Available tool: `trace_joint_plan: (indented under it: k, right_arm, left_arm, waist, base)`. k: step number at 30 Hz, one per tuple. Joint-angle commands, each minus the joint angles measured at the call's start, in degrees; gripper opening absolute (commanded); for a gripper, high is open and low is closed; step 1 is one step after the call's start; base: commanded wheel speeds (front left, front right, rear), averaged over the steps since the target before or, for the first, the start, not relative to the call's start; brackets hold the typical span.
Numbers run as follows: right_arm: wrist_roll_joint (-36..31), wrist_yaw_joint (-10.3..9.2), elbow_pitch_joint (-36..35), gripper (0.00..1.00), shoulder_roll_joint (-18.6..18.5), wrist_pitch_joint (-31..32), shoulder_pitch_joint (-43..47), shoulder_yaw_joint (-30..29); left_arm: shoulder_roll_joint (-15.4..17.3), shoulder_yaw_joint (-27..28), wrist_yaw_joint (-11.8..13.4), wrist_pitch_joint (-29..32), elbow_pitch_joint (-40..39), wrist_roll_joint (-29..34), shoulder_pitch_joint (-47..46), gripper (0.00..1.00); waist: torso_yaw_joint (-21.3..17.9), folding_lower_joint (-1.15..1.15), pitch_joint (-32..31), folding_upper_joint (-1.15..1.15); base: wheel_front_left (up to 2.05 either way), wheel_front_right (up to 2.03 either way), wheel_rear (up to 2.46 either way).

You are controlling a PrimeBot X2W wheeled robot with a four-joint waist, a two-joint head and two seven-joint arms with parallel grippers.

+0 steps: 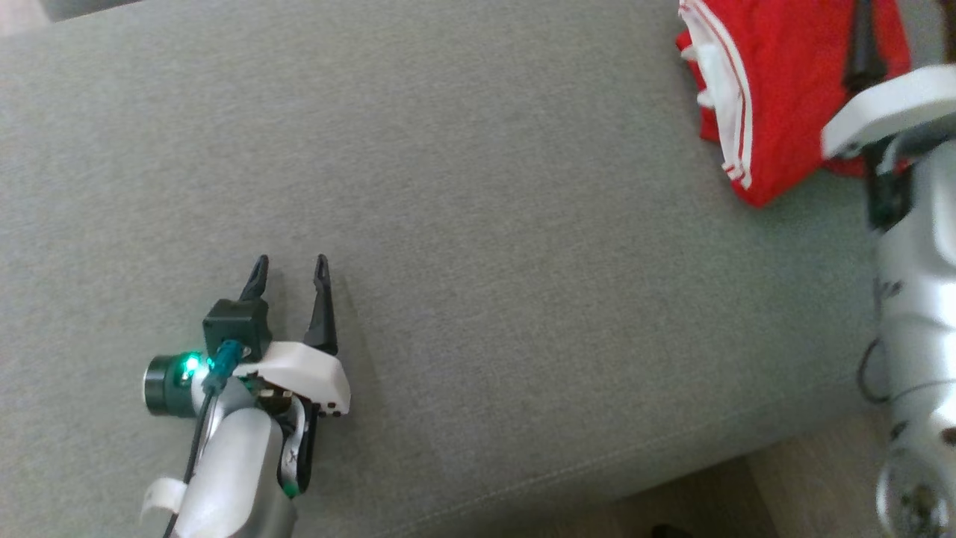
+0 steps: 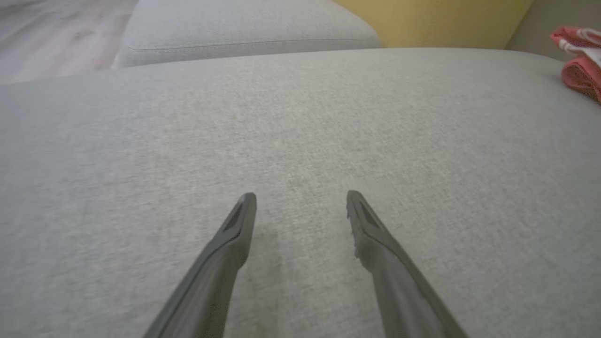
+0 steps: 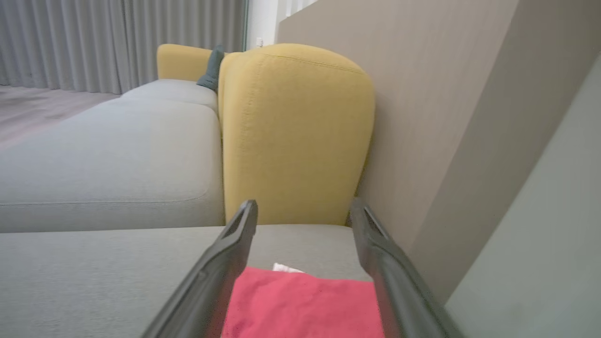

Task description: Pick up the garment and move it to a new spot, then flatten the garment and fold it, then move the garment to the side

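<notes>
fingers (image 1: 323, 299) of left gripper (image 1: 291, 263) at 7 o'clock stood wide apart, empty, resting on sofa cushion (image 1: 485, 224). right gripper (image 3: 303, 204) likewise agape, gripping nothing, above garment (image 1: 777, 97); red folded bundle lay at 1 o'clock, seemingly set aside.

You're working in a home, in what looks like a living room. The surface before you is the wide grey fabric seat (image 1: 478, 224) of a sofa. A second grey seat (image 3: 103, 155) lies beyond it, and a padded yellow backrest (image 3: 296, 136) stands at its far edge against a beige wall (image 3: 422, 94). Floor-length grey curtains (image 3: 117, 42) hang at the back above a pale wood-look floor (image 3: 37, 108). A dark green cushion (image 3: 213, 68) leans by the backrest, and a red garment (image 1: 784, 97) lies at the seat's far right corner.
</notes>
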Motion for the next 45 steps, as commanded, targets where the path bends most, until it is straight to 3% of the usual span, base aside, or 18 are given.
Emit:
trace_joint_plan:
  k: [1, 10, 24, 34, 43, 44, 45]
  right_arm:
    - [0.38, -0.05, -2.78, 1.0, 1.14, -0.54, 1.35, 1.09]
    - [6.98, -0.05, -7.62, 1.0, 6.48, -0.54, 12.79, 7.69]
    - [13.38, -0.05, -8.94, 1.0, 7.66, -0.55, 25.64, 14.66]
    - [16.91, -0.05, -8.79, 1.0, 7.68, -0.55, 29.56, 17.73]
    - [18.01, -0.05, -9.26, 1.0, 7.68, -0.55, 29.46, 18.4]
    - [18.34, -0.05, -9.47, 0.0, 7.68, -0.55, 29.41, 18.17]
    - [18.15, 0.0, -7.28, 0.0, 7.17, -0.09, 31.05, 16.97]
  left_arm:
    - [0.54, 1.95, 0.55, -0.3, -2.16, -0.31, -0.08, 1.0]
    - [0.53, 2.13, 2.17, -0.3, -4.09, -2.04, 2.71, 1.0]
    - [0.53, 4.86, 4.0, -0.3, -5.87, -2.55, 8.7, 1.0]
    - [0.53, 6.77, 3.2, -0.3, -7.29, -1.94, 12.5, 1.0]
    - [0.53, 8.37, 0.09, -0.3, -8.68, -4.83, 13.33, 1.0]
    - [0.53, 8.37, -0.26, -0.3, -9.02, -4.66, 13.29, 0.0]
    - [0.0, 6.23, -0.27, 0.03, -6.53, -4.78, 14.96, 0.0]
  waist:
    - [1.08, 0.0, -0.76, 0.0]
    - [6.98, 0.0, -5.21, 0.0]
    - [12.63, 0.0, -12.04, 0.0]
    - [13.46, 0.0, -15.68, 0.0]
    - [12.74, 0.0, -15.92, 0.0]
    - [12.66, 0.0, -15.85, 0.0]
    - [12.69, 0.0, -15.88, 0.0]
  base:
    - [0.0, 0.0, 0.0]
    - [0.0, 0.0, 0.0]
    - [0.0, 0.0, 0.0]
    - [0.0, 0.0, 0.0]
    - [0.0, 0.0, 0.0]
    - [0.0, 0.0, 0.0]
    - [0.0, 0.0, 0.0]
